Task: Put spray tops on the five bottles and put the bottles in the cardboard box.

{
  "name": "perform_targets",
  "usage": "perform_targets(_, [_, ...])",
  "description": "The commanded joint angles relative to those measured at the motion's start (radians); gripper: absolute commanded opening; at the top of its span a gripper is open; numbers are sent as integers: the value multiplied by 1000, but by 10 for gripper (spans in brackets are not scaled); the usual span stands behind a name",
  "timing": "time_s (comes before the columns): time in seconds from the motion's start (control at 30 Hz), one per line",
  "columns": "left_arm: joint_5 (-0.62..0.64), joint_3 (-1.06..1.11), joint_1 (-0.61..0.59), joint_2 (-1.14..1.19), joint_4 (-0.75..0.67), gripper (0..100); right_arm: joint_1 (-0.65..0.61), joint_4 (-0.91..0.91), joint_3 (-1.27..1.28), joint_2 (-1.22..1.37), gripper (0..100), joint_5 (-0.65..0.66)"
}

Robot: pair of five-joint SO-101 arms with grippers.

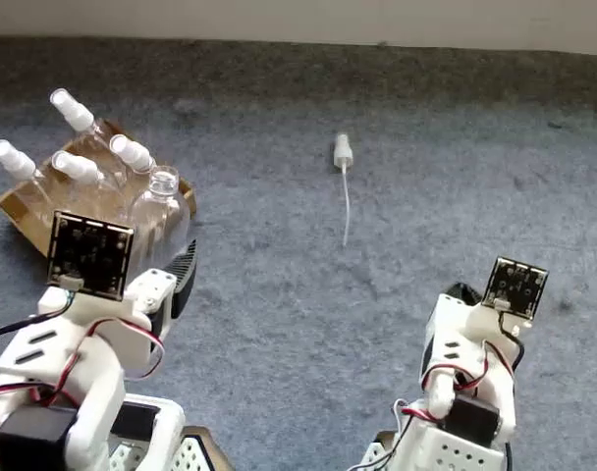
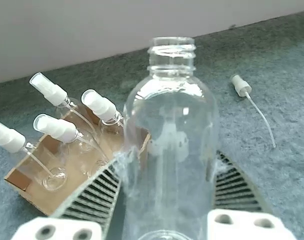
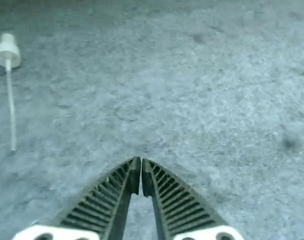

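My left gripper (image 2: 169,167) is shut on a clear bottle (image 2: 169,140) whose threaded neck is bare, with no top on it. In the high view this bottle (image 1: 161,201) stands up at the right edge of the cardboard box (image 1: 19,211), with the left gripper (image 1: 179,267) below it. Several bottles with white spray tops (image 1: 73,110) stand in the cardboard box (image 2: 27,182). A loose spray top (image 1: 343,152) with its long thin tube lies on the carpet mid-table. My right gripper (image 3: 141,175) is shut on nothing, low over the carpet, well short of the spray top (image 3: 7,50).
Grey carpet (image 1: 436,186) covers the table, with open room between the arms and around the loose top. A pale wall runs along the far edge. The right arm's body (image 1: 475,383) sits at the near right.
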Motion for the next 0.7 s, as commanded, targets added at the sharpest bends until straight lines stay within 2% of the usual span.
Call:
perform_targets(0.0, [-6, 131, -7, -38, -173, 75, -94, 104, -183, -7, 11, 8])
perform_targets(0.1, [-5, 223, -4, -90, -290, 74, -140, 139, -255, 30, 46, 9])
perform_targets(0.27, [-3, 274, -2, -137, -308, 74, -156, 116, -392, 277, 178, 6])
perform_targets(0.47, [-3, 407, 65, -145, -437, 74, -298, 120, -633, 639, 180, 5])
perform_targets(0.67, [-3, 535, 188, -145, -572, 74, -386, 124, -839, 978, 180, -94])
